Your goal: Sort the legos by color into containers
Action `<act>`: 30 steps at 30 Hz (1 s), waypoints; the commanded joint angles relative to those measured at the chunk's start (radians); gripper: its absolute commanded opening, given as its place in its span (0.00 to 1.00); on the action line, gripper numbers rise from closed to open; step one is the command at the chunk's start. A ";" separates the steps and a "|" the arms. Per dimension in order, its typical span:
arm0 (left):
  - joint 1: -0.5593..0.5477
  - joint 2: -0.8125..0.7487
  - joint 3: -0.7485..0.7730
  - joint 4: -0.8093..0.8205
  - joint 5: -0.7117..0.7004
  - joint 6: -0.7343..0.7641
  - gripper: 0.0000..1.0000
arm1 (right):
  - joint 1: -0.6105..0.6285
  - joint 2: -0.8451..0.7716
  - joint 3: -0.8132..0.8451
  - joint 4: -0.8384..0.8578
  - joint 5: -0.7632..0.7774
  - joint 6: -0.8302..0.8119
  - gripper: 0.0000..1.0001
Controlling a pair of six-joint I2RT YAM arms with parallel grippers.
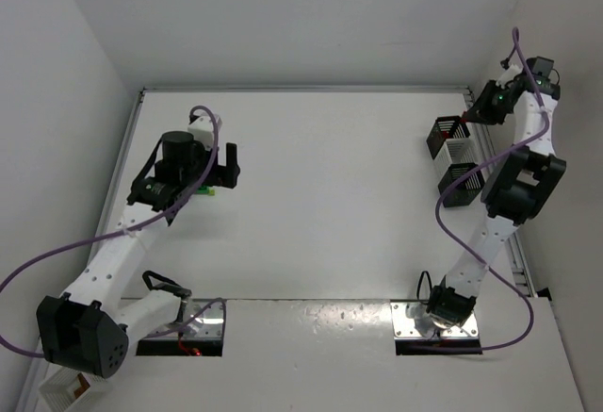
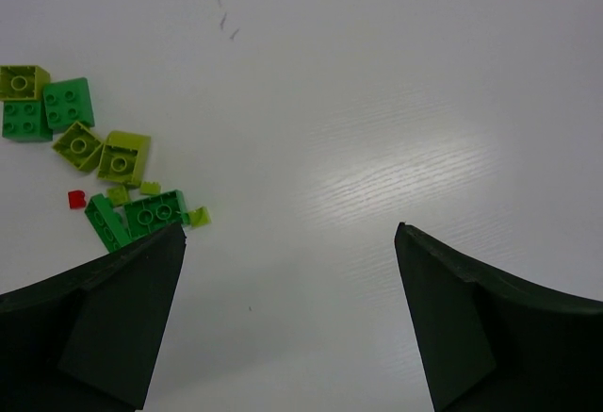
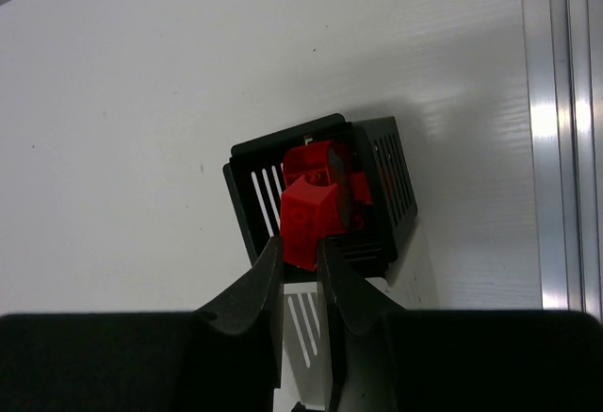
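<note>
My right gripper (image 3: 300,247) is shut on a red lego (image 3: 309,216) and holds it just above a black slatted bin (image 3: 252,195) with more red legos (image 3: 318,159) inside. In the top view that gripper (image 1: 467,120) is at the far right, over the bin (image 1: 443,135). My left gripper (image 2: 290,242) is open and empty above bare table. A cluster of bright green legos (image 2: 68,103), lime legos (image 2: 123,155) and one small red lego (image 2: 77,199) lies just left of its left finger (image 2: 122,318). In the top view the left gripper (image 1: 219,173) hovers by the green pile (image 1: 212,191).
A second black bin (image 1: 462,184) stands nearer me on the right, with a white bin (image 1: 461,154) between the two. A metal rail (image 3: 556,129) runs along the table's right edge. A white box (image 1: 66,388) sits at the bottom left.
</note>
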 commanded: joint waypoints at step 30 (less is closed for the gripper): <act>0.416 0.153 0.086 -0.087 0.013 0.209 0.85 | 0.342 -0.755 -0.587 0.353 -0.130 -0.352 0.50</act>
